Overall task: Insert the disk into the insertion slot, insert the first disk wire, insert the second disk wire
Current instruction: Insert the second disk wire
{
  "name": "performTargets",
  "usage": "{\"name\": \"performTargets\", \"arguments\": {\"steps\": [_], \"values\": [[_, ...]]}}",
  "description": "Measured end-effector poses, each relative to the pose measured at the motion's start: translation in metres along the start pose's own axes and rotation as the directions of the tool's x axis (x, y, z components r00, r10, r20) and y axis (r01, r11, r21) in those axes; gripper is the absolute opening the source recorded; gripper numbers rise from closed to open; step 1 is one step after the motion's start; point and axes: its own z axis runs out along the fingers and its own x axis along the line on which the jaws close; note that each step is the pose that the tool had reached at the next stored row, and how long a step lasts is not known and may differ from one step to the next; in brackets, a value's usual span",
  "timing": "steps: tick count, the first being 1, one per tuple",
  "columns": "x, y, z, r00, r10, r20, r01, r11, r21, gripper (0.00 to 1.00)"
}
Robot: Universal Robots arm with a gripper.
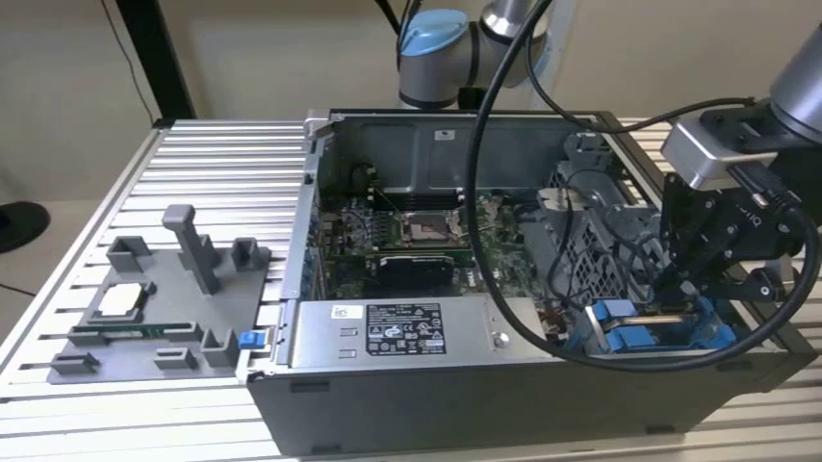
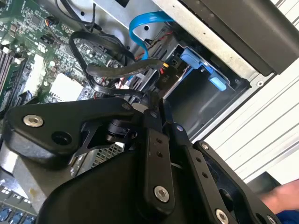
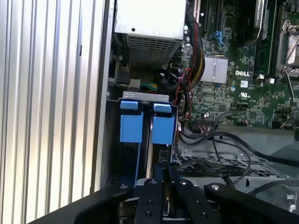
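The end effector (image 1: 679, 289) is reaching down into the open computer case (image 1: 424, 385), at the corner on the exterior view's right, just above the slot (image 1: 661, 332) with its blue rails. In the first wrist view the end effector (image 3: 164, 198) is sitting directly over the slot (image 3: 142, 126), whose two blue tabs are lying side by side beyond the fingertips. Its black fingers (image 3: 150, 200) are standing close together with a narrow dark gap between them; whether they are gripping anything I cannot tell. In the second wrist view the end effector (image 2: 156, 105) is hanging among black cables (image 2: 117, 70), with a blue cable (image 2: 142, 28) curving just past them and the slot's blue rail (image 2: 203, 67) lying beyond. The disk cannot be made out for certain. Away from the case, on the bench (image 1: 218, 164), a grey tray (image 1: 154, 318) with upright posts is resting.
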Motion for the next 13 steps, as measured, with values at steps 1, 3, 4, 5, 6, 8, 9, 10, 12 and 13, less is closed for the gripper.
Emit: {"name": "performTargets", "arguments": {"steps": [1, 3, 4, 5, 6, 8, 9, 10, 12, 13], "values": [[0.0, 0.0, 0.0, 1.0, 0.0, 0.0, 0.0, 1.0, 0.0, 0.0], [-0.0002, 0.0, -0.0002, 1.0, 0.0, -0.0001, 0.0, 1.0, 0.0, 0.0], [-0.0002, 0.0, -0.0004, 1.0, 0.0, 0.0, 0.0, 1.0, 0.0, 0.0], [-0.0003, 0.0, -0.0005, 1.0, 0.0, 0.0001, 0.0, 1.0, 0.0, 0.0], [-0.0004, 0.0, -0.0006, 1.0, 0.0, 0.0001, 0.0, 1.0, 0.0, 0.0], [-0.0008, -0.0001, -0.0009, 1.0, 0.0, 0.0001, 0.0, 1.0, 0.0007, 0.0], [-0.0008, -0.0001, -0.0009, 1.0, 0.0, 0.0, 0.0, 1.0, 0.0009, 0.0], [-0.0009, -0.0001, -0.001, 1.0, 0.0, -0.0001, 0.0, 1.0, 0.0013, 0.0], [-0.0009, -0.0001, -0.0011, 1.0, 0.0, -0.0004, 0.0, 1.0, 0.003, 0.0], [-0.001, -0.0001, -0.0011, 1.0, 0.0, -0.0005, 0.0, 1.0, 0.0042, 0.0]]}}
